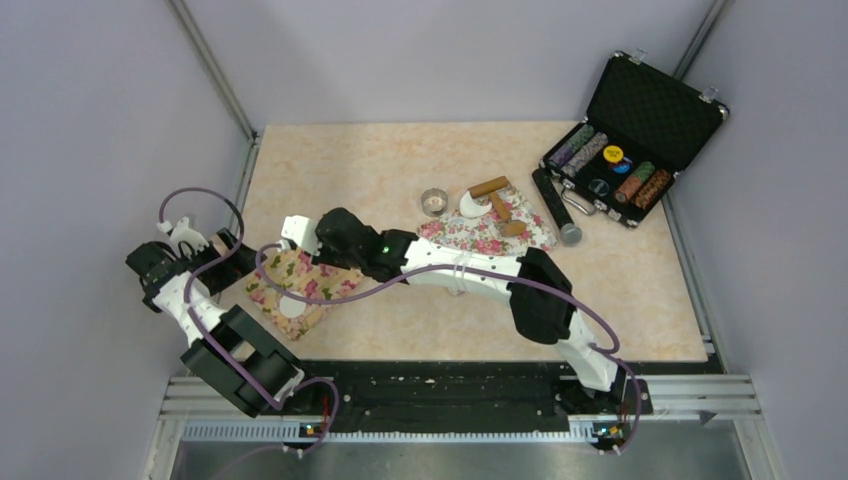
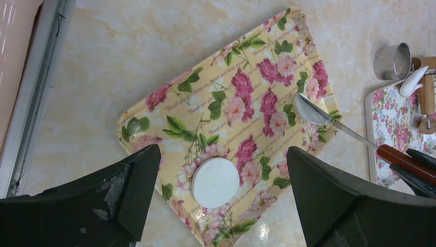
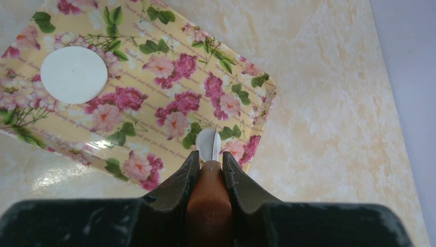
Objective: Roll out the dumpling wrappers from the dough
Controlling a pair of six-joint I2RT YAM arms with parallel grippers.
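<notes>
white round wrapper [image 2: 215, 182] lies flat on glossy floral tray [image 2: 205, 103], blade [image 2: 313, 113] perhaps dough-coated.

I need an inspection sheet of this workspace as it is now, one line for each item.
Surface: beige marbled table.
Job's things: one dumpling wrapper on the yellow floral tray; a white dough piece on the spatula blade.
Clutter: ring cutter, rolling pin, second floral tray, open poker chip case.
Pincers: left pincer open above the yellow tray; right pincer shut on the spatula handle.
Cables: purple cables loop along both arms.
Surroundings: grey walls, metal frame.
</notes>
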